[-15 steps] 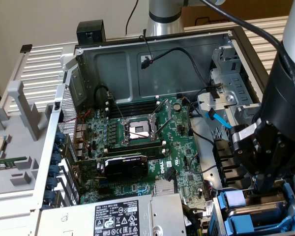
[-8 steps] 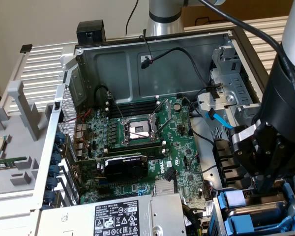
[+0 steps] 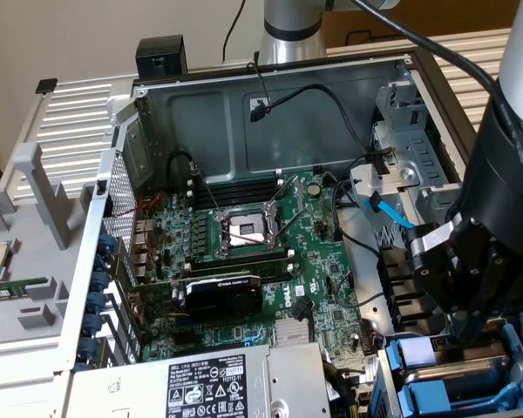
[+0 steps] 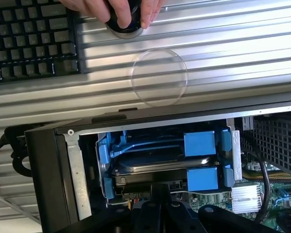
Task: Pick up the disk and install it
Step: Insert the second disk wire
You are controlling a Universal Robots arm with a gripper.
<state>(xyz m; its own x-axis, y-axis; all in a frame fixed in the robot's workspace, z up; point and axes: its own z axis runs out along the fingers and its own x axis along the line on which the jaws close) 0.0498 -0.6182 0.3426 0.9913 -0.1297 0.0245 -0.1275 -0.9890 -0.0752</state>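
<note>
Down at the lower right of the exterior view, the black robot gripper point(image 3: 471, 326) reaches into the corner of the open grey computer case point(image 3: 270, 96), its fingers clenched tight together. Whether they pinch anything cannot be told from either view. Just beneath them sits the disk point(image 3: 458, 376), a flat silver-metal drive clipped in a bright blue plastic frame, lying in the drive bay at the case's lower right corner. In the wrist view the same disk point(image 4: 155, 165) rests inside the bay, blue frame tabs on either side of it, and the dark gripper point(image 4: 160, 196) touches or nearly touches its near edge.

Across the middle of the exterior view lies the green motherboard point(image 3: 244, 261), with a silver processor socket point(image 3: 244, 231) at its centre and a black expansion card point(image 3: 222, 296) below that. A large silver power-supply box with a black-and-white warning label point(image 3: 213, 387) fills the bottom centre. A loose light-blue cable point(image 3: 388, 213) curls at centre right.

In the wrist view's upper part, a person's hand point(image 4: 111, 9) grips a round black object point(image 4: 123, 26) resting on a ribbed silver panel point(image 4: 208, 58), beside a black keyboard point(image 4: 31, 39).
</note>
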